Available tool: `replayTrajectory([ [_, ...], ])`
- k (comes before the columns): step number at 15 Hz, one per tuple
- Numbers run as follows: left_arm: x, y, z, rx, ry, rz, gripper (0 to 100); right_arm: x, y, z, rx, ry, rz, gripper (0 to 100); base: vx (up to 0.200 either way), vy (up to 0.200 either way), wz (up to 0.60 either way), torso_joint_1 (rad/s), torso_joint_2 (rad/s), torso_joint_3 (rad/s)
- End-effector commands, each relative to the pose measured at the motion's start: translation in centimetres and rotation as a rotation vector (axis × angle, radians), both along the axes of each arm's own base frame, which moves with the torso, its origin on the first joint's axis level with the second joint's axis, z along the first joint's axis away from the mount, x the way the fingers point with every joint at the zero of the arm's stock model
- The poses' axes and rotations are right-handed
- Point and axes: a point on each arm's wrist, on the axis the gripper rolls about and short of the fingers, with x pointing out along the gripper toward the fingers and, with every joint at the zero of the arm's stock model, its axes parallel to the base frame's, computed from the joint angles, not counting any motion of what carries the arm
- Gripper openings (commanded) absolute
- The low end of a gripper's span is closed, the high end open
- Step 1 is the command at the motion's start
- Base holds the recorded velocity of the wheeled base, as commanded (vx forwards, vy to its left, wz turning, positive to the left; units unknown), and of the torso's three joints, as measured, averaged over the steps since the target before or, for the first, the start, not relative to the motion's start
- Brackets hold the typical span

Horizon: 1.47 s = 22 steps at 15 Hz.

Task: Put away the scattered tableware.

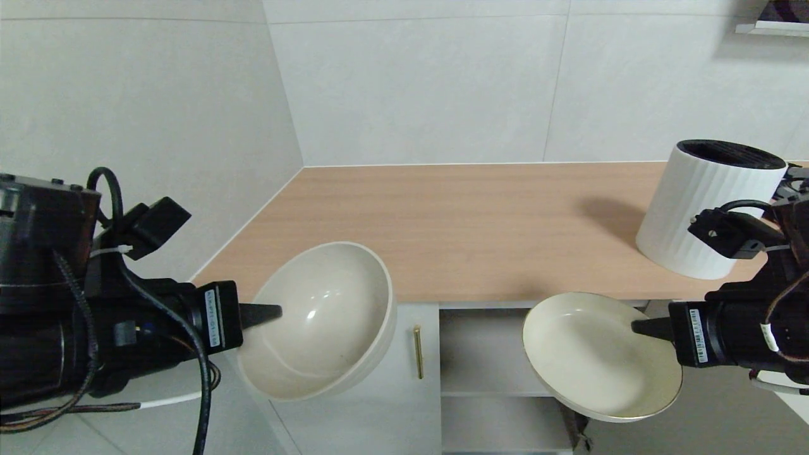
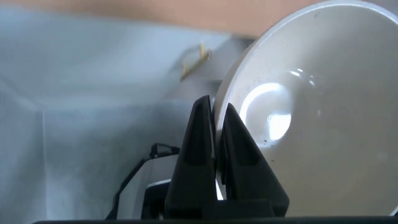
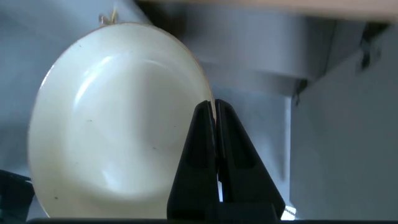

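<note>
A cream bowl (image 1: 322, 319) hangs in the air in front of the counter's left end, tilted, with my left gripper (image 1: 273, 311) shut on its rim; the left wrist view has the same bowl (image 2: 311, 106) pinched between the black fingers (image 2: 202, 140). A shallow cream plate (image 1: 594, 354) is held in front of the open cabinet at the right, and my right gripper (image 1: 638, 327) is shut on its edge. In the right wrist view the plate (image 3: 118, 118) sits clamped at its rim by the gripper (image 3: 215, 124).
The wooden countertop (image 1: 468, 227) runs along the tiled wall. A white ribbed cylindrical holder (image 1: 708, 208) stands at its right end. Below are a closed cabinet door with a brass handle (image 1: 418, 351) and an open cabinet with shelves (image 1: 486, 373).
</note>
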Motion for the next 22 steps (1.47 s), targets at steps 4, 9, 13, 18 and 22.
replayTrajectory([
  [4,0.5,-0.2,-0.5,0.010,0.023,-0.001,0,0.3,0.2,-0.4,-0.009,0.016,0.001,0,0.000,0.000,0.00,0.000,0.00,0.000],
  [9,0.7,-0.4,-0.7,0.015,0.034,-0.001,0,1.0,0.6,-1.0,-0.019,0.033,-0.001,0,0.000,0.000,0.00,0.000,0.00,0.000],
  [13,1.3,-0.7,-1.3,0.027,0.059,-0.003,0,1.9,0.5,-1.6,-0.020,0.036,-0.022,0,0.000,0.000,0.00,0.000,0.00,0.000],
  [18,1.5,-1.1,-1.6,0.035,0.071,-0.014,0,2.0,0.5,-1.8,-0.022,0.040,-0.027,0,0.000,0.000,0.00,-0.060,0.15,0.086],
  [22,1.4,-1.0,-1.6,0.033,0.068,-0.013,0,2.0,0.5,-1.9,-0.024,0.042,-0.026,0,0.000,0.000,0.00,-0.191,0.46,0.272],
])
